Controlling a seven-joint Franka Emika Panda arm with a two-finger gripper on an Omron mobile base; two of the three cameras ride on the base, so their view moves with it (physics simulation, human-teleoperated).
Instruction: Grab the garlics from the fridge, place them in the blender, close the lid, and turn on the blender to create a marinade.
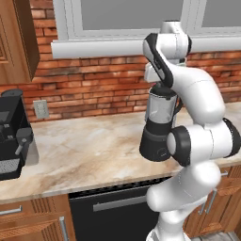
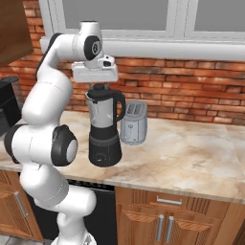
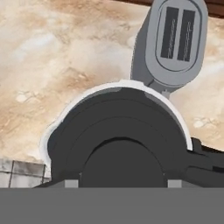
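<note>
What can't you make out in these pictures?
- End effector fingers: right base view, hidden between the hand and the lid; open or gripping unclear.
- Garlics inside the blender: jar too grey to see through.
- Blender top: left base view, covered by the arm.
- Coffee machine: left base view, cut off by the left edge.
- Toaster: hand view, base hidden by the lid.

No readable text, label, brand, number or sign appears on anything here

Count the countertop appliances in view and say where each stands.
3: the blender mid-counter under the end effector, the toaster just right of it by the brick wall, the coffee machine at the counter's left end.
</note>
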